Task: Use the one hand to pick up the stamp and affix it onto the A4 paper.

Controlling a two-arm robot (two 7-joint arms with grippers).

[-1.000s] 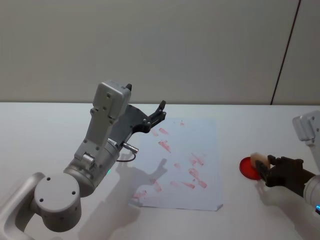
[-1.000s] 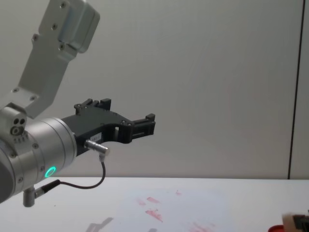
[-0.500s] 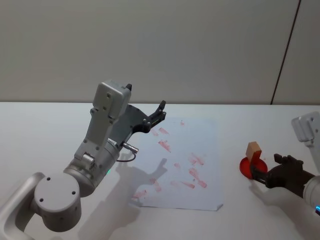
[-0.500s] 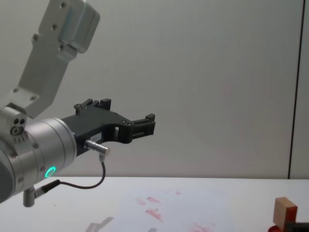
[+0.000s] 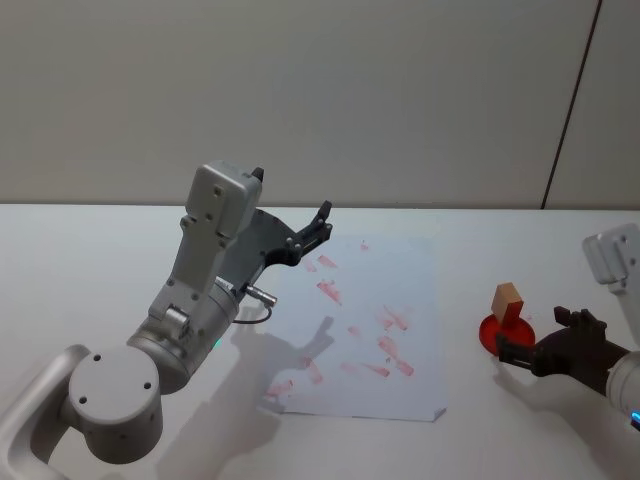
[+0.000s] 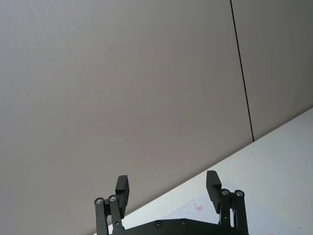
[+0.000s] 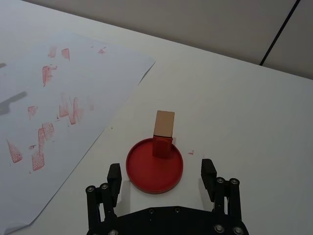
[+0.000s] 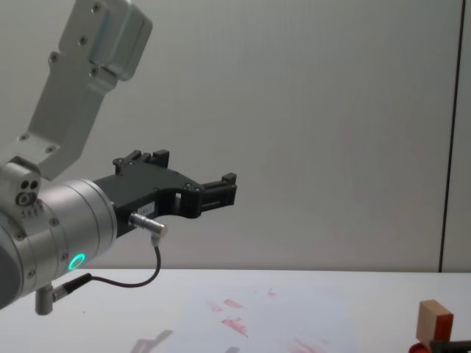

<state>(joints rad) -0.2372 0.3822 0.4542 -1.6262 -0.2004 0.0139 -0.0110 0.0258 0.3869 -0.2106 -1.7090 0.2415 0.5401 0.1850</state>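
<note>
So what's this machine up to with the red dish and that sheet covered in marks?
It is doing a stamping job. The right claw is open just short of a wooden stamp, which stands upright in a round red ink dish, not gripped. Beside it lies the A4 paper, already marked with red prints. The left claw hangs open in the air above the paper's far edge, idle.

From the head view we look down on the whole table (image 5: 90, 260), paper (image 5: 370, 320) in the middle. Our chest view sits low, looking straight across at the wall, catching the paper's far edge (image 8: 272, 301). The left wrist view tilts up at the wall. The right wrist view looks down close on the stamp (image 7: 163, 131), which the head view shares (image 5: 507, 299).
</note>
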